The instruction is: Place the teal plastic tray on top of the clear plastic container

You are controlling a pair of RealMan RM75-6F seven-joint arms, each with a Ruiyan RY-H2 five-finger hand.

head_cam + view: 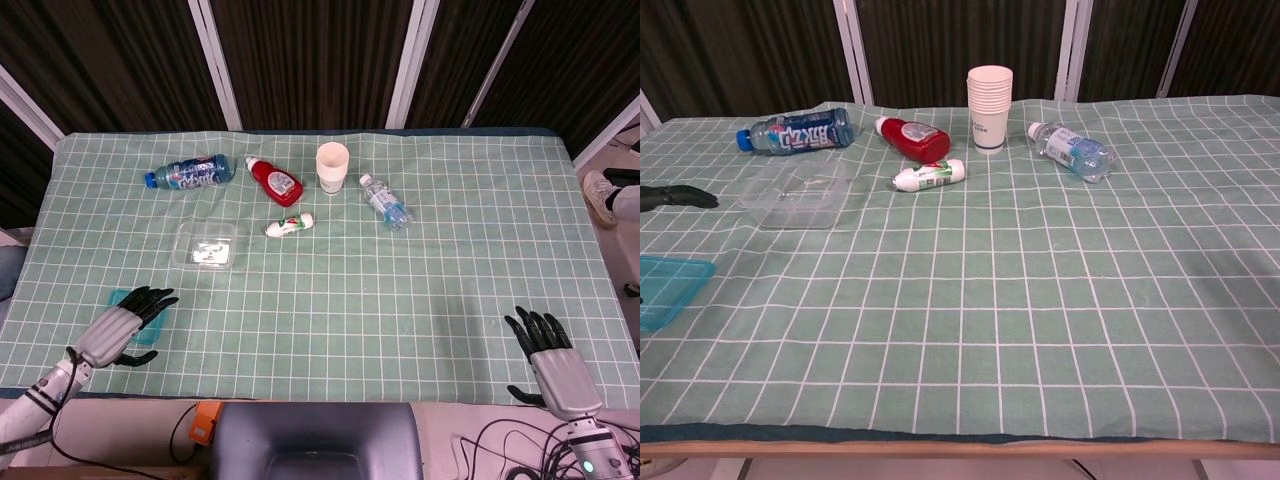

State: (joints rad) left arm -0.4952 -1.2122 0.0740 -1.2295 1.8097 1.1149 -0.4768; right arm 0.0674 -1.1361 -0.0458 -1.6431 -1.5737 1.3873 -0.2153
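Note:
The teal tray (pixel 148 334) lies flat near the table's front left edge, also seen in the chest view (pixel 668 287). My left hand (pixel 125 325) hovers over it with fingers stretched out and holding nothing; its dark fingertips (pixel 678 195) show at the chest view's left edge, above the tray. The clear plastic container (pixel 207 246) stands behind the tray, empty and uncovered (pixel 795 195). My right hand (pixel 550 358) stays by the front right edge, fingers spread, empty.
Behind the container lie a blue-labelled bottle (pixel 190 173), a red bottle (pixel 275 180) and a small white bottle (pixel 290 224). A stack of paper cups (pixel 332 166) stands upright, with a clear water bottle (pixel 385 202) lying to its right.

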